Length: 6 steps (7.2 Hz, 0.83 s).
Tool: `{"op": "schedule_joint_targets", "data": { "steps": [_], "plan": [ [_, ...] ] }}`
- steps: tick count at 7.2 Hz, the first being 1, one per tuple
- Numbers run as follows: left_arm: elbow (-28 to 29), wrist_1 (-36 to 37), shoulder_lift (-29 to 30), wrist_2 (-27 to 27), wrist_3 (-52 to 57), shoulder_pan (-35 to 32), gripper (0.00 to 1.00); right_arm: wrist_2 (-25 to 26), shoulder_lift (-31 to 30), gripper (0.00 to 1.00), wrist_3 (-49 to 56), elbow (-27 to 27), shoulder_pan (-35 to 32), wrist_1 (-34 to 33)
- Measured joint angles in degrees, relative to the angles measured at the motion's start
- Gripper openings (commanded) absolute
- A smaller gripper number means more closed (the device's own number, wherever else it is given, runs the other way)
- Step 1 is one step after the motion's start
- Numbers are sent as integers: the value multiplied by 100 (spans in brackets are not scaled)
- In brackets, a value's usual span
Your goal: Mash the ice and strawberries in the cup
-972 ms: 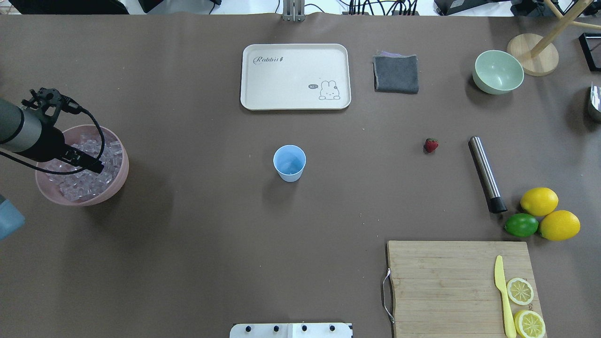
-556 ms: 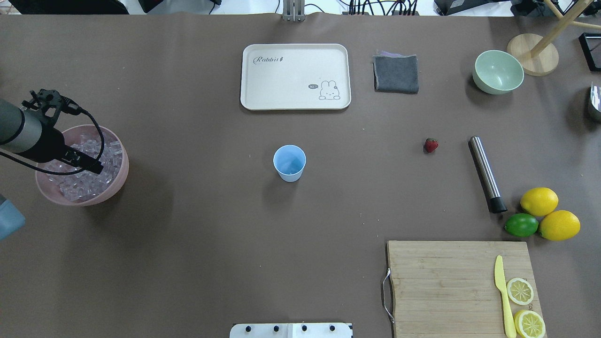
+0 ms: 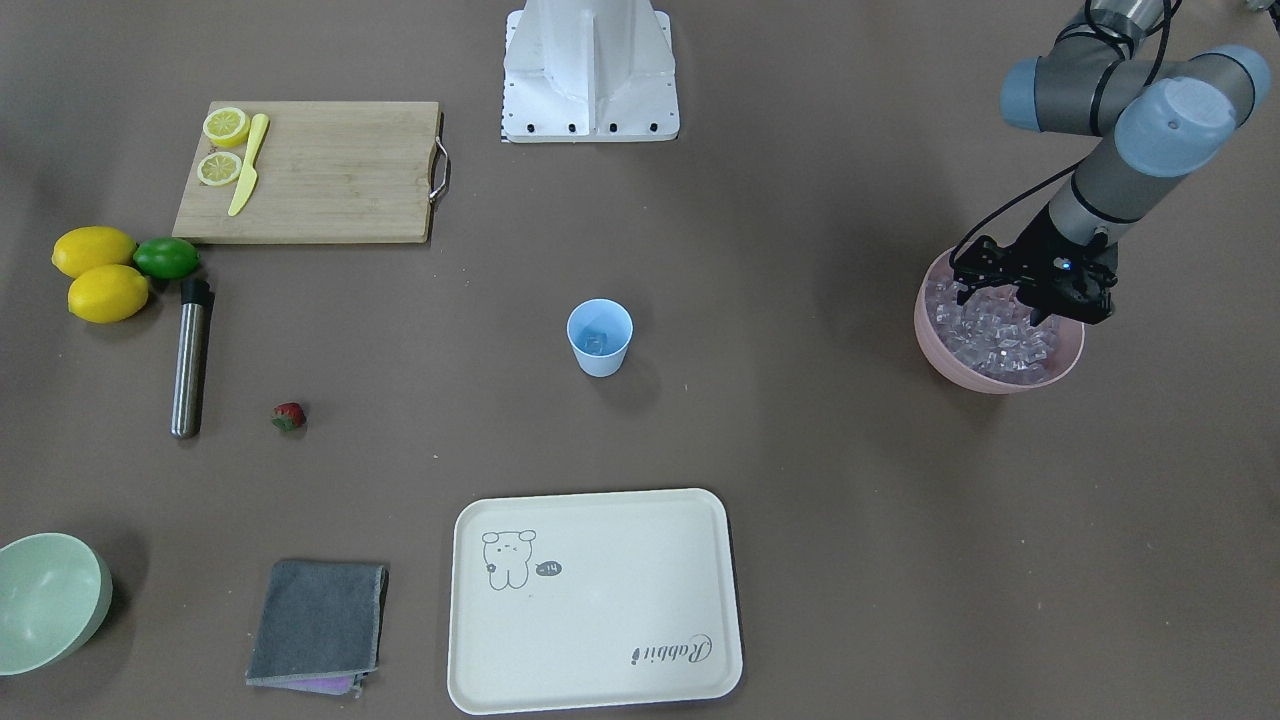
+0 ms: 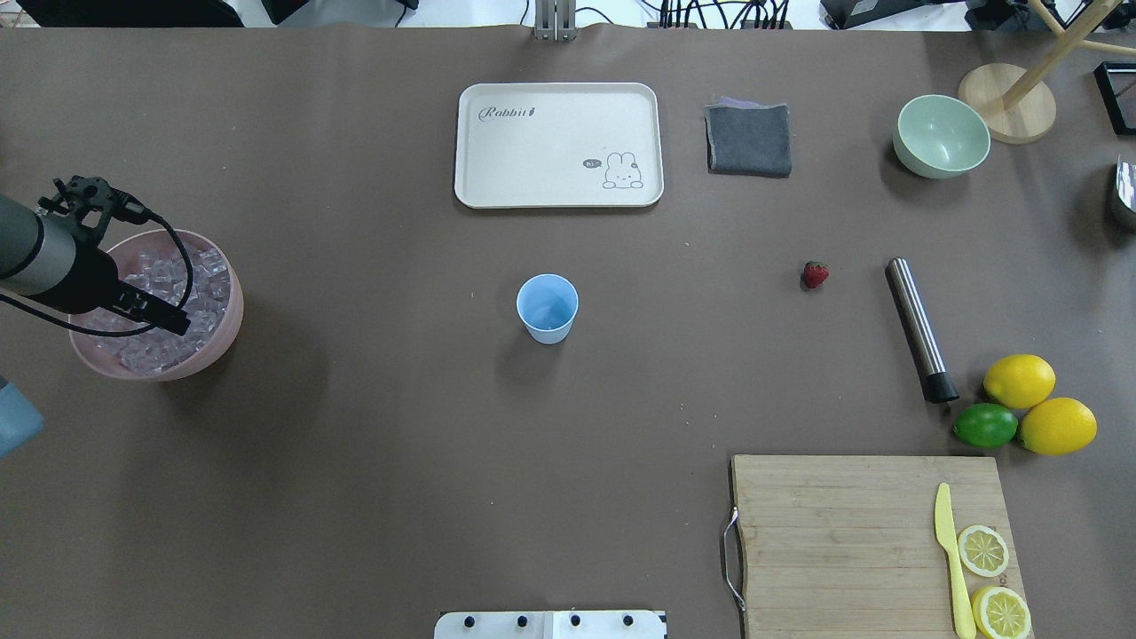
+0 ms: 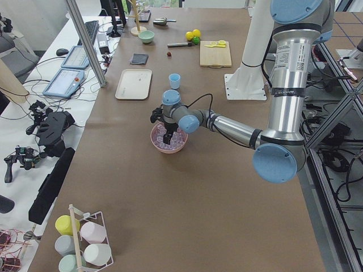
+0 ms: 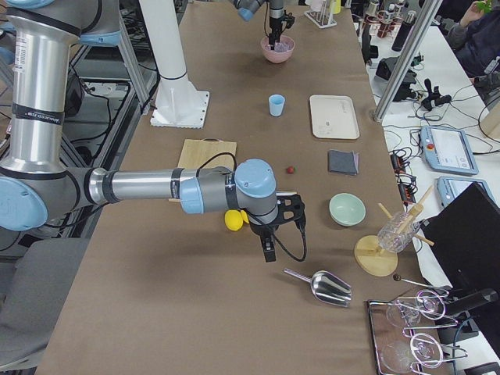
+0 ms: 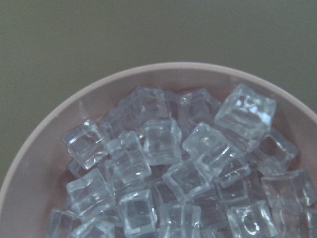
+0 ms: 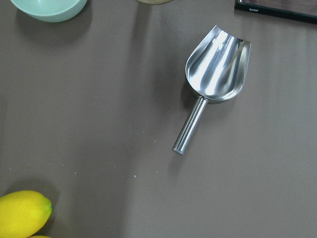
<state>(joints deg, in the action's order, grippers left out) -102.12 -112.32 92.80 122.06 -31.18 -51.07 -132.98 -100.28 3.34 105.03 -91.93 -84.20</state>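
jaws of the left gripper (image 4: 177, 324) dip over the round pink bowl (image 7: 59, 119); they are parted wide. whether those of the right gripper (image 6: 268, 251), near a shiny metal scoop (image 8: 216, 69), are parted or closed cannot be told. clear, glassy ice (image 7: 163, 168) cubes heap the bowl. the smooth light-blue cup (image 4: 547, 308) stands upright mid-table (image 4: 355, 461), with the small red strawberry (image 4: 815, 274) well apart from it.

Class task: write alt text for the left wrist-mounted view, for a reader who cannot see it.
A heap of clear ice cubes fills a pink bowl, seen close from above. The bowl's rim arcs across the frame, with plain table beyond it.
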Motion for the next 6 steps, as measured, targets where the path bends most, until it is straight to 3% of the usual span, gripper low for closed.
{"op": "schedule_joint_targets", "data": {
  "steps": [6],
  "plan": [
    [-167, 8, 30, -3, -285, 21, 91, 0, 0, 100, 0, 0, 0, 0]
  ]
}}
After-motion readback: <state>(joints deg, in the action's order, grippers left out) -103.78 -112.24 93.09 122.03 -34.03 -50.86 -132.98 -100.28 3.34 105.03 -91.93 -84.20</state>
